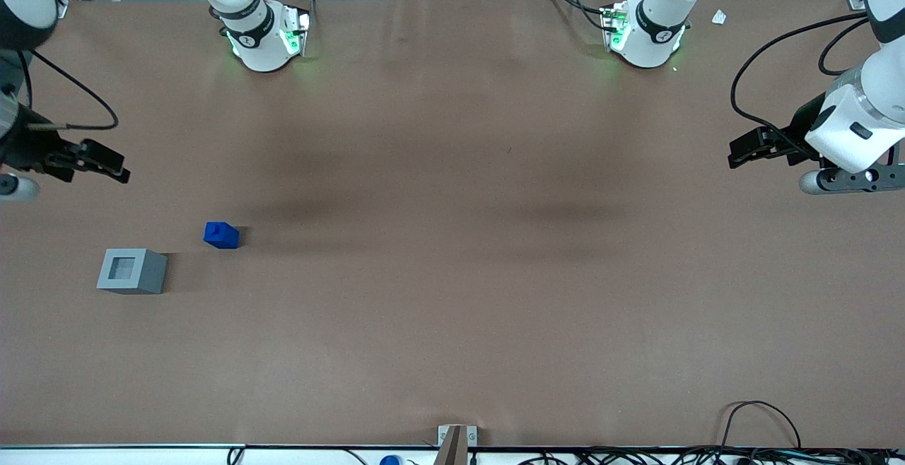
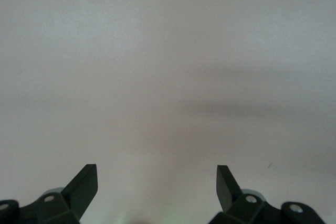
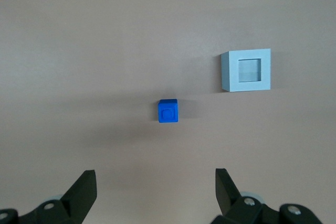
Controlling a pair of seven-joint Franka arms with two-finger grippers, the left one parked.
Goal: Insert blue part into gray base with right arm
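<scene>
Base first: gray base (image 1: 132, 271) sits flat on the brown table (image 1: 452, 309), toward the working arm's end, nearest the front camera of the task items. Square recess faces up and holds nothing. Right wrist view agrees (image 3: 246, 71): the recess shows as a slightly darker square inside the rim.

Blue part (image 1: 221, 234) is on the table a bit farther from the front camera than the base, near it but clearly apart, not touching. Stub points up; in the right wrist view (image 3: 168, 111) the stub reads as a smaller square outline on the top face. Part stands upright and free, nothing touching it.

Right arm's gripper (image 1: 106, 165) is farther from the camera again, held above the table, well apart from both pieces, fingers pointing straight down at the table. Wrist camera shows the two fingertips (image 3: 84, 192) spread wide with bare table between them, so the gripper (image 3: 156, 195) is fully spread, holding nothing. Thin black cable (image 1: 85, 97) loops off the right arm (image 1: 28, 147) above it.
</scene>
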